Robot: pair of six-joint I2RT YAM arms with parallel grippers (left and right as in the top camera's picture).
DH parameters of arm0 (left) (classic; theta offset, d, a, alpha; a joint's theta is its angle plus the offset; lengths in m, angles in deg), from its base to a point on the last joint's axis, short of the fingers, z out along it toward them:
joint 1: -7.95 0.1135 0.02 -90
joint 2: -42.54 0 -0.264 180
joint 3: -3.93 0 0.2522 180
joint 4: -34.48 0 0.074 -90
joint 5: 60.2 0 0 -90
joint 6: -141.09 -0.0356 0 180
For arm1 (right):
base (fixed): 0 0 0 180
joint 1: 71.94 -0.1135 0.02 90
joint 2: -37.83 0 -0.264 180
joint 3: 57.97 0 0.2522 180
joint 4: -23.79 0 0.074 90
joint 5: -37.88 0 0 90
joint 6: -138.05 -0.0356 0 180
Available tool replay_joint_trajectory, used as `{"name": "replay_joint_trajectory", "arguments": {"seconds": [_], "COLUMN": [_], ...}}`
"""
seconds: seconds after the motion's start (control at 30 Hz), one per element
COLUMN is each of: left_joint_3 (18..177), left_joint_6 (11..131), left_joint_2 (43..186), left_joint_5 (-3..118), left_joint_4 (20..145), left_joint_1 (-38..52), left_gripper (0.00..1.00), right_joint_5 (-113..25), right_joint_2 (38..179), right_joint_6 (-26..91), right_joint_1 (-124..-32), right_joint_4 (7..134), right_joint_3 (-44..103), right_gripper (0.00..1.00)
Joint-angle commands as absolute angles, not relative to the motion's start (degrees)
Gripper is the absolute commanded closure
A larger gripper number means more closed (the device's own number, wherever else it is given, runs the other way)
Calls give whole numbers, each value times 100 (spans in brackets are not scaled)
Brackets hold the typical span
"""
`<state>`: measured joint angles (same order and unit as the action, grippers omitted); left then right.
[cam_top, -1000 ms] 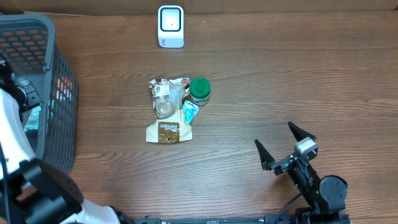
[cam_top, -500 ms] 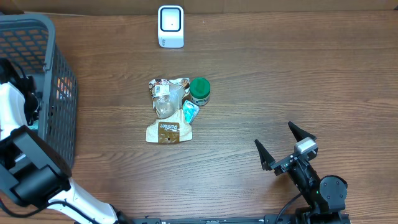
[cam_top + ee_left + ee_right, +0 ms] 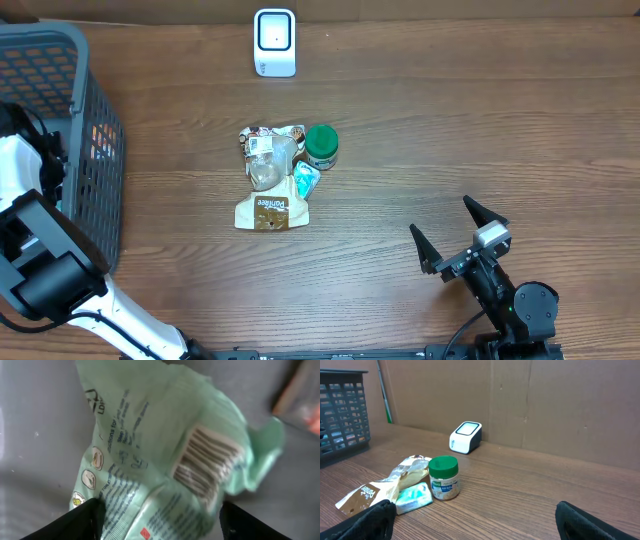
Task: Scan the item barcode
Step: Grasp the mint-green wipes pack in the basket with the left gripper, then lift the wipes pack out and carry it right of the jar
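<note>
Wooden table [image 3: 450, 120]; inside basket [image 3: 60, 35], left gripper [image 3: 161, 507] gapes above green packet [image 3: 150, 445]; right gripper [image 3: 440, 215] open, empty. Pinch clear of barcode [image 3: 205, 465].

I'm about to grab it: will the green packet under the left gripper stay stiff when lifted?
Probably not: the packet is creased and crumpled, so it likely flops. It looks light, thin film. Bending could warp its barcode.

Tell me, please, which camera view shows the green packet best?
The left wrist view: the green packet fills the frame, barcode facing the camera. Overhead, it cannot be made out within the basket; the right wrist view shows only the basket's corner.
</note>
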<state>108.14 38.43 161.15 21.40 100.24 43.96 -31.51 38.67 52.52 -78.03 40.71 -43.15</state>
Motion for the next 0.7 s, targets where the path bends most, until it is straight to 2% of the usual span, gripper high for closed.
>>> {"name": "replay_joint_trajectory", "arguments": {"seconds": [0.0, 0.1, 0.13, 0.23, 0.3, 0.37, 0.67], "left_joint_3": [10799, 10795, 10792, 10792, 10790, 10792, 10921], "left_joint_6": [3692, 3694, 3694, 3692, 3692, 3692, 3928], "left_joint_2": [16473, 16609, 16659, 16696, 16694, 16694, 16266], "left_joint_5": [2218, 2242, 2242, 2365, 2408, 2404, 2391], "left_joint_4": [10024, 10031, 10035, 10068, 10070, 10136, 10483], "left_joint_1": [4468, 4468, 4468, 4468, 4468, 4466, 4455], "left_gripper": [25, 27, 31, 56, 81, 96, 96], "right_joint_5": [-3147, -3147, -3147, -3147, -3147, -3147, -3147], "right_joint_2": [3799, 3799, 3799, 3799, 3799, 3799, 3799], "right_joint_6": [5239, 5239, 5239, 5239, 5239, 5239, 5239], "right_joint_1": [-7836, -7836, -7836, -7836, -7836, -7836, -7836], "right_joint_4": [4063, 4063, 4063, 4063, 4063, 4063, 4063], "right_joint_3": [-4376, -4376, -4376, -4376, -4376, -4376, -4376], "right_gripper": [0, 0, 0, 0, 0, 0, 0]}}
